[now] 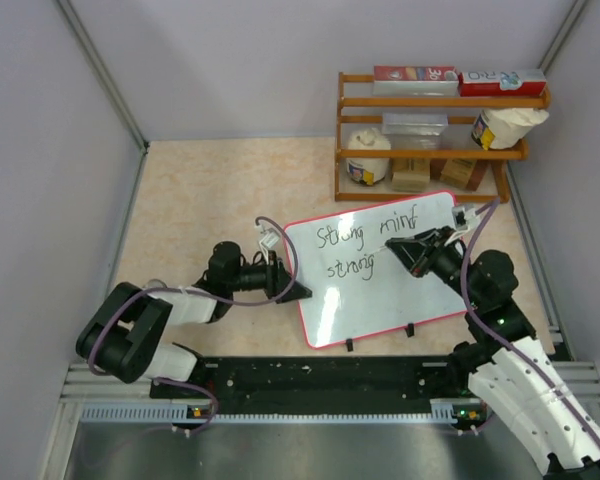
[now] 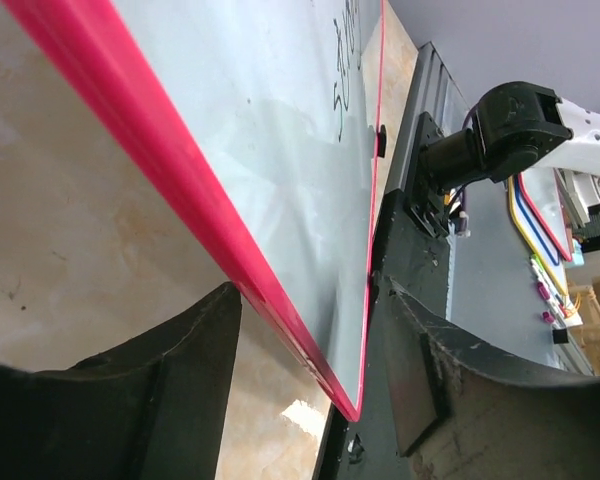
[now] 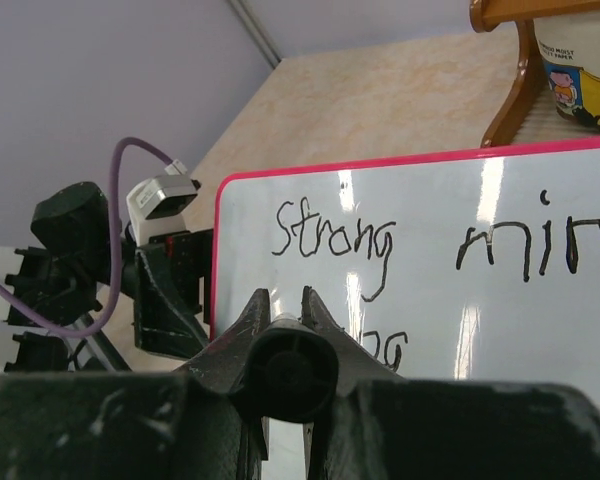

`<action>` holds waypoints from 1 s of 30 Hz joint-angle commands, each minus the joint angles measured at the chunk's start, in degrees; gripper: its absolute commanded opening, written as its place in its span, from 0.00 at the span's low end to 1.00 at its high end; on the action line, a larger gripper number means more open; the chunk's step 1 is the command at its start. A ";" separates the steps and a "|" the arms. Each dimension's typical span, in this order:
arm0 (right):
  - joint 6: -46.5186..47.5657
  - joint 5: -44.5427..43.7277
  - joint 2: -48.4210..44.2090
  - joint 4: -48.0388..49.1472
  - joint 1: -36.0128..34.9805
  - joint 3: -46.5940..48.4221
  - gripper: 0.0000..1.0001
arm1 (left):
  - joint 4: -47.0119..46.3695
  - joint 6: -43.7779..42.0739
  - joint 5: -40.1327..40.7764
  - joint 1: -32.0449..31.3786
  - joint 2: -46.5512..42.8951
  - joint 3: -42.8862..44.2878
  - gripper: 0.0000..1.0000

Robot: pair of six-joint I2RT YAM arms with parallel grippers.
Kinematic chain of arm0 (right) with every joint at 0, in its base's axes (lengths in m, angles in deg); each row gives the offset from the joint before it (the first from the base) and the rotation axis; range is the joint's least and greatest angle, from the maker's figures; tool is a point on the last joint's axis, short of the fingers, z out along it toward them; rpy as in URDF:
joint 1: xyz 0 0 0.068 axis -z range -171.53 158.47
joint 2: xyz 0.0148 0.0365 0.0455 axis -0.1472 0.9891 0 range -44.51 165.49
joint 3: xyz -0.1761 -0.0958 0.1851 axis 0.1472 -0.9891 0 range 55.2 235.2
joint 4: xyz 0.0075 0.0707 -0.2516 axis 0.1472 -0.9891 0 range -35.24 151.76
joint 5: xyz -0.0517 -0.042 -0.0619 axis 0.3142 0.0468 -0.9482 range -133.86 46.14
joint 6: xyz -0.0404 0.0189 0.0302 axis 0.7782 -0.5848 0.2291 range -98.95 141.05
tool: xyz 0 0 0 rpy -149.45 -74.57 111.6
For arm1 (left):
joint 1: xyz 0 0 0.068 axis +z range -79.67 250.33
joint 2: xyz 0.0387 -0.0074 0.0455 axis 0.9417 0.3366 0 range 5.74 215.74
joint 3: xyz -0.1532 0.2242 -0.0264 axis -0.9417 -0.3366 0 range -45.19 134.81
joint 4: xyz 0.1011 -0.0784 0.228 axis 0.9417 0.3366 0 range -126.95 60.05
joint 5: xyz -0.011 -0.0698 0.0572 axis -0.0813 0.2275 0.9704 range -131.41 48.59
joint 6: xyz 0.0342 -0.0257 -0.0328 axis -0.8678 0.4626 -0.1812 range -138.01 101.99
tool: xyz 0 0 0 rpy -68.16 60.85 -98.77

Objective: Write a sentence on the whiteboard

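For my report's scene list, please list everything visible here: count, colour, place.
whiteboard: one, white with red frame, table middle.
sentence: three black words, on whiteboard.
pen: one, black, in right end effector.
shelf: one, brown wood, table's far right.
flat boxes: two, red-white, shelf top.
jar: one, white, shelf's left.
tub: one, clear, shelf middle.
cup: one, white, shelf's right.
cartons: two, brown, shelf bottom.
table: one, beige, under everything.
left end effector: one, black, open around whiteboard's left edge.
right end effector: one, black, shut on pen.
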 commanded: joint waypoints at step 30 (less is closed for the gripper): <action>8.51 -4.25 -6.62 -12.28 7.64 1.04 0.00 | 18.64 -10.95 5.59 6.51 -8.56 1.16 0.00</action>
